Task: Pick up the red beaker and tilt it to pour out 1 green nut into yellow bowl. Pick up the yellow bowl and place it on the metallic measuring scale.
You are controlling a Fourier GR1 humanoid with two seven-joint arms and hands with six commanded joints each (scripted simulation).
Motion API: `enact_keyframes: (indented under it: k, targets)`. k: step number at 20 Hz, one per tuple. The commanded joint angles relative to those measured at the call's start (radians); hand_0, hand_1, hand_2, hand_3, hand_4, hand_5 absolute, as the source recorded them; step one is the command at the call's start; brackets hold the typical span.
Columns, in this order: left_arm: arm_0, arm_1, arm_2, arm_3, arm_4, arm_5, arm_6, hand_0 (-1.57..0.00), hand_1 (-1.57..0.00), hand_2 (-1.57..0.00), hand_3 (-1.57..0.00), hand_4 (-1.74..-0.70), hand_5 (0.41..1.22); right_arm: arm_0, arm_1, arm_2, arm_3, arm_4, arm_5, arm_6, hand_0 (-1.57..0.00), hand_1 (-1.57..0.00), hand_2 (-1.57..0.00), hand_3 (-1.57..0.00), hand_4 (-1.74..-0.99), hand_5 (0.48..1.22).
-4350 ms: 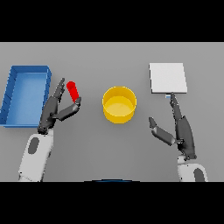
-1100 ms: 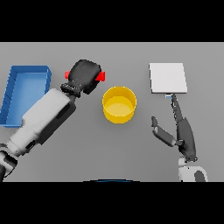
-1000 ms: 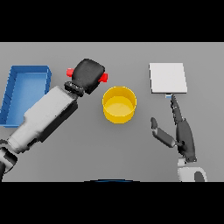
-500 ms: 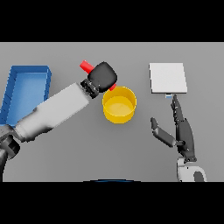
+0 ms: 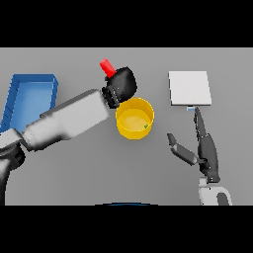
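Near right, the dark right hand [image 5: 201,148] rests idle on the grey worktop [image 5: 89,173], fingers straight and spread, thumb out to the left, holding nothing; being so close to the scale, it could nudge the plate if it shifts carelessly. Mid-scene, the round yellow bowl [image 5: 134,118] stands upright with a small green nut [image 5: 146,126] inside near its right wall; a second nut falling would spoil the count of one. Just beyond the bowl's far-left rim, the dark left hand [image 5: 120,86] is curled round the red cylindrical beaker [image 5: 107,66], tilted over the rim; a careless withdrawal could knock the bowl. Far left sits a blue rectangular tray [image 5: 30,81]; far right, the flat metallic square scale [image 5: 189,87], bare.
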Motion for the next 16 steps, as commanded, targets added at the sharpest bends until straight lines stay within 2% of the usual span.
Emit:
enact_keyframes:
  k: [1, 4, 9, 11, 12, 14, 15, 16]
  targets:
    - [-0.019, 0.003, -0.019, 0.005, -0.011, -0.017, -0.009, -1.57, -1.57, -1.57, -1.57, -1.74, 1.221, 0.000, 0.000, 0.005, -0.003, 0.019, -0.010, 0.002, 0.00, 0.00, 0.00, 0.00, -1.250, 0.583]
    - [-0.059, -0.019, -0.070, 0.034, -0.033, -0.028, -0.035, -1.57, -1.57, -1.57, -1.57, -1.74, 1.221, -0.014, -0.006, -0.004, -0.008, 0.014, -0.013, 0.008, 0.00, 0.00, 0.00, 0.00, -1.216, 0.585]
    - [-0.104, -0.023, -0.150, 0.060, -0.069, 0.007, -0.086, -1.57, -1.57, -1.57, -1.57, -1.73, 1.221, -0.006, -0.010, 0.003, -0.001, 0.024, -0.012, -0.024, 0.00, 0.00, 0.00, 0.00, -1.209, 0.593]
    - [-0.136, -0.015, -0.165, 0.067, -0.071, 0.010, -0.110, -1.57, -1.57, -1.57, -1.57, -1.73, 1.221, 0.011, -0.006, 0.010, -0.006, 0.037, -0.018, -0.030, 0.00, 0.00, 0.00, 0.00, -1.207, 0.594]
    - [-0.164, -0.010, -0.156, 0.076, -0.063, 0.006, -0.118, -1.57, -1.57, -1.57, -1.57, -1.73, 1.221, 0.010, -0.004, 0.013, -0.016, 0.040, -0.019, -0.011, 0.00, 0.00, 0.00, 0.00, -1.206, 0.592]
    - [-0.212, 0.012, -0.130, 0.087, -0.040, 0.022, -0.135, -1.57, -1.57, -1.57, -1.57, -1.73, 1.221, 0.010, -0.010, 0.011, -0.018, 0.037, -0.015, -0.029, 0.00, 0.00, 0.00, 0.00, -1.209, 0.592]
    - [-0.237, 0.032, -0.113, 0.097, -0.029, 0.041, -0.141, -1.57, -1.57, -1.57, -1.49, -1.73, 1.221, 0.013, -0.007, 0.012, -0.015, 0.040, -0.019, -0.035, 0.00, 0.00, 0.00, 0.00, -1.203, 0.592]
    - [-0.269, 0.050, -0.092, 0.103, -0.014, 0.039, -0.141, -1.57, -1.57, -1.40, -1.51, -1.68, 1.221, -0.006, -0.002, 0.011, -0.007, 0.040, -0.024, -0.019, 0.00, 0.00, 0.00, 0.00, -1.201, 0.592]
